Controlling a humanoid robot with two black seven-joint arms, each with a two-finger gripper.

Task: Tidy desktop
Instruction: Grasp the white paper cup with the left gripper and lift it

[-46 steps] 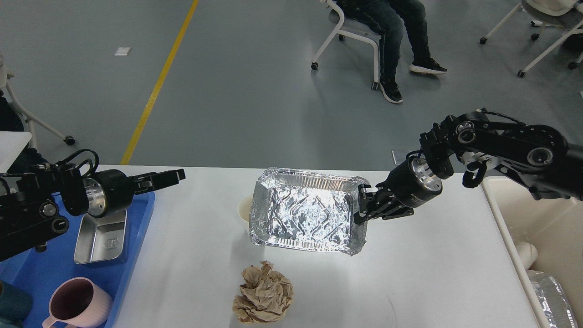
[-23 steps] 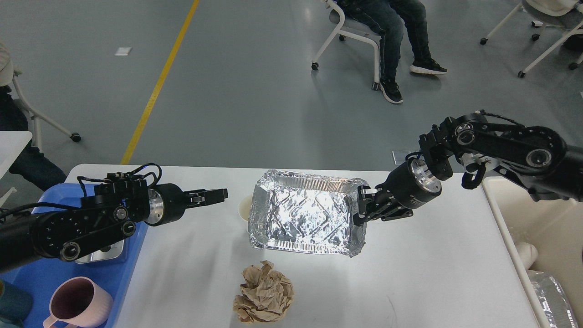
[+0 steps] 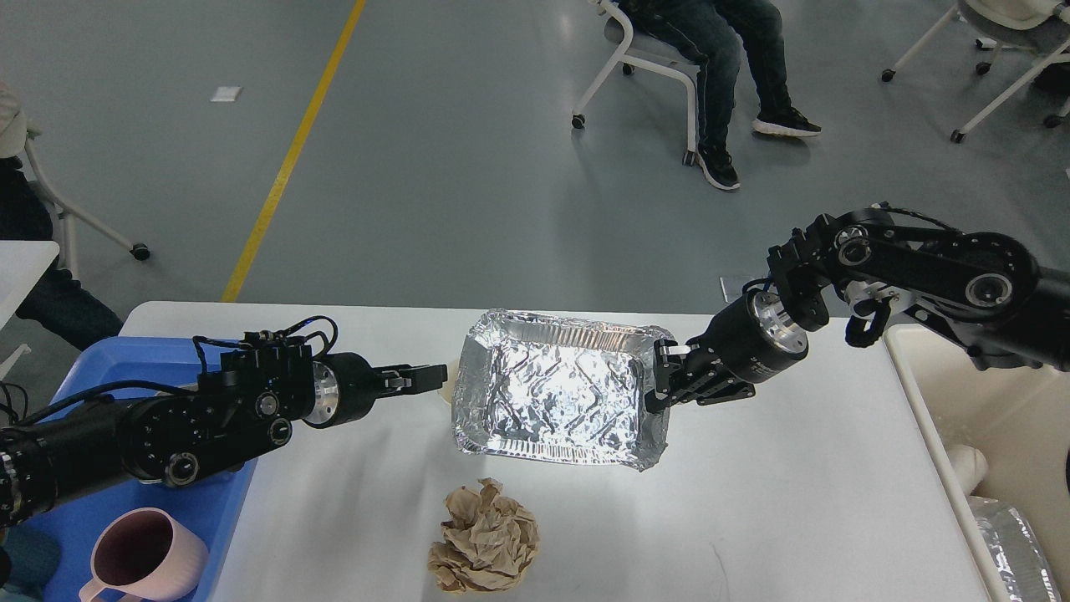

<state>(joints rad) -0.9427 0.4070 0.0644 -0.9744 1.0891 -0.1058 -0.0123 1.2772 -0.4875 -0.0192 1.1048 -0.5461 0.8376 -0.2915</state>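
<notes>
Above the white-grey desktop [image 3: 794, 502] a crinkled foil tray [image 3: 556, 389] is held up at the centre, empty. My right gripper [image 3: 664, 378] is shut on its right rim. My left gripper [image 3: 430, 378] reaches in low from the left, its fingertips pointing at the tray's left end. They are close to a cream cup [image 3: 445, 393] that is mostly hidden behind the foil. The left fingers are seen side-on and dark, so their gap does not show. A crumpled ball of brown paper [image 3: 485, 539] lies near the front edge.
A blue tray [image 3: 125, 355] at the left holds a pink mug [image 3: 142, 556]; my left arm covers much of it. A cream bin [image 3: 1003, 418] at the right edge holds foil [image 3: 1011, 543]. Seated people and chairs are beyond the table.
My left arm has swung from above the blue tray rightward to the foil tray's left end. The foil tray has not shifted in the right gripper.
</notes>
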